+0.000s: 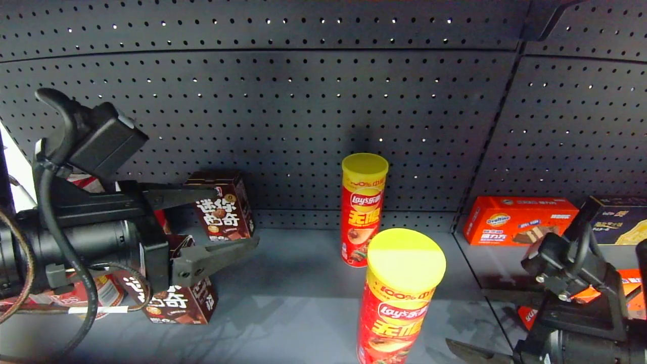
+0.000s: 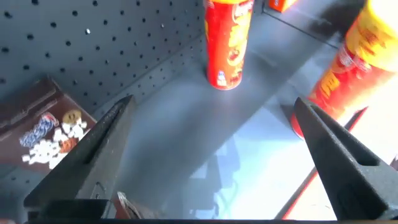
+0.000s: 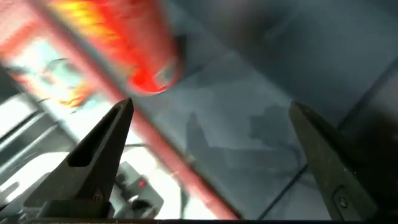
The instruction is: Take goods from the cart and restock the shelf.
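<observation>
Clearly the near can (image 1: pixel 402 298) is the thing to mind. It stands upright at the lower centre of the head view, at the front of the shelf (image 1: pixel 303 273), its long axis vertical and its yellow lid up. The far can (image 1: pixel 363 207) stands upright just behind it at the frame's middle, close to the pegboard (image 1: pixel 303 101); the two cans are apart.

The right gripper (image 3: pixel 211 106) is the nearer one. In the head view, one of its fingers shows at the bottom edge, just right of the near can's foot. Its own view shows a blurred red can base ahead of jaws that are spread wide and empty. Any move by this arm likely turns on that closeness: a sideways swing could tip the tall can, so a straight pull back from the shelf looks safer.

The left gripper (image 1: pixel 237 216) hangs level at the left of the frame, fingers pointing right towards the cans, spread wide and holding nothing. It lies well apart from both cans, with the far can roughly in line between its fingers. A brown box (image 1: pixel 222 205) stands behind it and a front box (image 1: pixel 172 301) below it. An orange box (image 1: pixel 518 220) lies in the next bay at the right.
</observation>
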